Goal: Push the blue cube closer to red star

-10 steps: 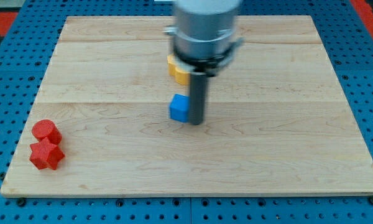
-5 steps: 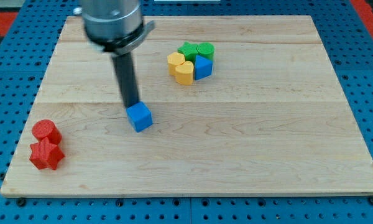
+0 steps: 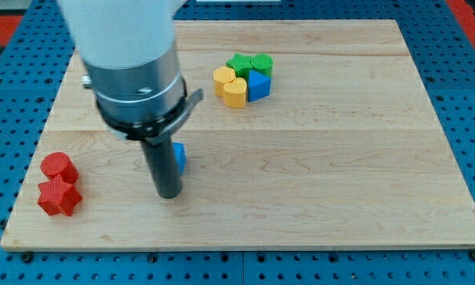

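My tip [image 3: 169, 194] is down on the wooden counter [image 3: 317, 174], planted toward the view's lower left of centre, and the big grey arm housing [image 3: 134, 71] fills the view's upper left above it. There is no tool on this rod, no jaws to spread or press together, just a plain dark end resting on the wood. The blue cube [image 3: 179, 157] peeks out from behind the rod on the view's right side, only a thin slice of it showing, right against the rod and slightly above my tip in the view. Over at the view's left edge sits the red star [image 3: 59, 196], with a red cylinder [image 3: 58, 167] touching it just above. The blue cube is well apart from that red pair, with my tip standing between them but much nearer the cube. Up at the view's top, right of centre, there's a tight cluster: two yellow blocks [image 3: 230, 86], two green blocks [image 3: 250, 64], and a second blue block [image 3: 259, 85], all packed against each other.
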You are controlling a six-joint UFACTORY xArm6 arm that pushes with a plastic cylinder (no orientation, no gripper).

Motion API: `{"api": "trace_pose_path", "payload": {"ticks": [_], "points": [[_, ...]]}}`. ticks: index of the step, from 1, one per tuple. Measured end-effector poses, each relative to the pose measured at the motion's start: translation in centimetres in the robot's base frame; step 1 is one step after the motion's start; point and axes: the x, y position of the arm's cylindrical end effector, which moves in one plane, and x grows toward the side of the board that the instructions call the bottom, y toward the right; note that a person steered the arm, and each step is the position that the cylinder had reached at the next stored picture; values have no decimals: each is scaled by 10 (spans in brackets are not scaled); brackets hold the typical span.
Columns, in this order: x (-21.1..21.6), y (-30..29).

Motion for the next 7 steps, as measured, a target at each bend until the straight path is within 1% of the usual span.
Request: {"api": "trace_pose_path", "payload": {"ticks": [1,2,3,4,5,6,7], "points": [[-12,49],[-50,79],[-67,21],[-52,-56],[-62,-61],[-67,-33],[-45,-41]]}}
